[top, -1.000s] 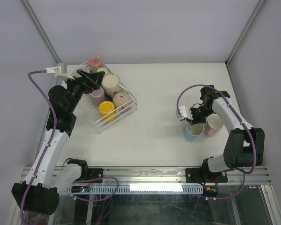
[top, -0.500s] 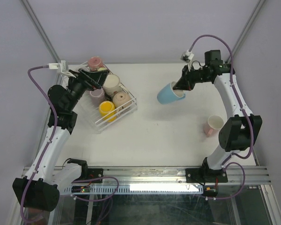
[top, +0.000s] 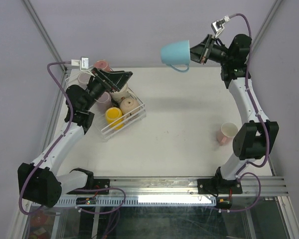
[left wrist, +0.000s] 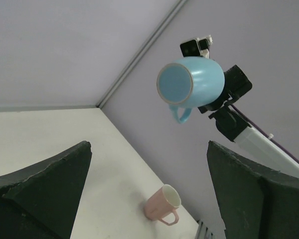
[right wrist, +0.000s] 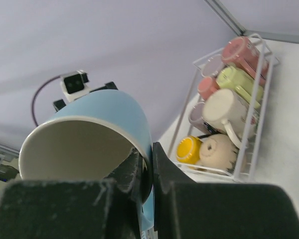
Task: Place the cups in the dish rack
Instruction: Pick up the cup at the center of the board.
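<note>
My right gripper [top: 195, 52] is raised high over the table's far side, shut on the rim of a light blue cup [top: 175, 54] that lies sideways in the air. In the right wrist view one finger is inside the light blue cup [right wrist: 89, 134] and one outside, the right gripper [right wrist: 150, 155] pinching its wall. My left gripper [top: 123, 78] hangs open and empty over the dish rack [top: 134, 121], pointing right. Its camera sees the light blue cup [left wrist: 189, 82] and a pink cup [left wrist: 163, 205] beyond the left gripper [left wrist: 148, 147]. The dish rack [right wrist: 182, 104] holds several cups.
A pink cup [top: 227, 133] stands upright on the table at the right, near the right arm's base. Another pinkish cup [top: 100, 65] sits at the rack's far end. Enclosure walls and frame posts close in the back and sides.
My right arm has lifted the light blue cup from the table at the right, up and toward the back. The left gripper swung right over the rack, staying open.
</note>
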Robot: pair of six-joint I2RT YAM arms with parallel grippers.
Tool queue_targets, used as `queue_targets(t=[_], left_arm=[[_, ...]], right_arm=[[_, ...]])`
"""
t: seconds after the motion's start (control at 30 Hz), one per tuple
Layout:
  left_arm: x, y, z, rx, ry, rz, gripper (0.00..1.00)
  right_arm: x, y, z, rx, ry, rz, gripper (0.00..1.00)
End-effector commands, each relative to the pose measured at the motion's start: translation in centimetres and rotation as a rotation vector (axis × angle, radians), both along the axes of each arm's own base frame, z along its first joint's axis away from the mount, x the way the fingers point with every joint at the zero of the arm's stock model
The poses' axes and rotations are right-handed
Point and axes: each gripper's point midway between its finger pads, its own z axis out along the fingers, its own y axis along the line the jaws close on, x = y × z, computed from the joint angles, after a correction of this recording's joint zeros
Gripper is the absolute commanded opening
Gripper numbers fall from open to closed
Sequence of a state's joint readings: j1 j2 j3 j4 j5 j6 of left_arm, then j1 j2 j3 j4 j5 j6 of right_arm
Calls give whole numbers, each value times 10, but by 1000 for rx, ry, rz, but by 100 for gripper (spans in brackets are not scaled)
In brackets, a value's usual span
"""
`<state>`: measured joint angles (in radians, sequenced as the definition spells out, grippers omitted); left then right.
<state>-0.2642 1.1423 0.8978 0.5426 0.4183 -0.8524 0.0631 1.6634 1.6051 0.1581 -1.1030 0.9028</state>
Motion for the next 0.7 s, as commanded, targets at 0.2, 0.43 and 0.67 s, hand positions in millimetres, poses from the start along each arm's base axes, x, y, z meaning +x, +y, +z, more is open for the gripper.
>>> queue_targets(t=[0.2, 0.43, 0.67], left_arm=[[-20, -28, 66, -145, -181, -85, 96], [-23, -45, 62, -107, -223, -78, 96], [-27, -61, 54, -57, -271, -83, 96]], right_arm=[[-26, 18, 94, 148, -177, 86, 0], [-40, 33, 99, 154, -209, 132, 0], [-44, 41, 94, 154, -174, 151, 0]])
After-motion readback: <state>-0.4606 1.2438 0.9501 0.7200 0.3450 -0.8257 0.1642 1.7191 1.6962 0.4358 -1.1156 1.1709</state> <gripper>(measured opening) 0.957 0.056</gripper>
